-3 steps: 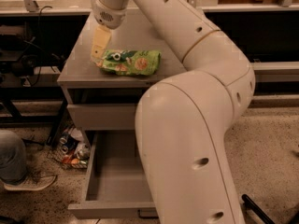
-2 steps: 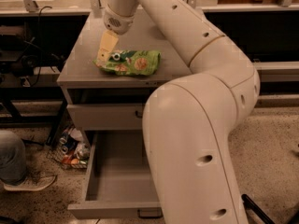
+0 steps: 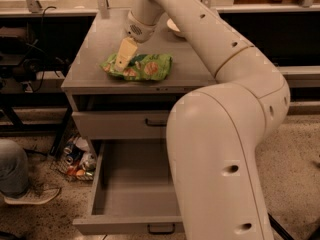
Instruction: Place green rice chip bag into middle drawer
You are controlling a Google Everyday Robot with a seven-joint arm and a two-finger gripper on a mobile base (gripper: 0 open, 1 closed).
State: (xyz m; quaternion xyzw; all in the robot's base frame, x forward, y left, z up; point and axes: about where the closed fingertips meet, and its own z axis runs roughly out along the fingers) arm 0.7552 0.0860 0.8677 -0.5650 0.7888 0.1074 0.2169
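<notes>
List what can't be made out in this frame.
- Gripper, camera view: it sits over the chip bag's left end and covers that spot, so grip is unclear.
- Open drawer: right side hidden behind the arm.
- Bowl: mostly behind the arm.

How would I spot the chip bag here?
Find the grey cabinet with its middle drawer pulled open. On its top, beneath the tool, lies the green rice chip bag. It is crinkly light green with orange rounds, unlike the plain white bowl behind.
</notes>
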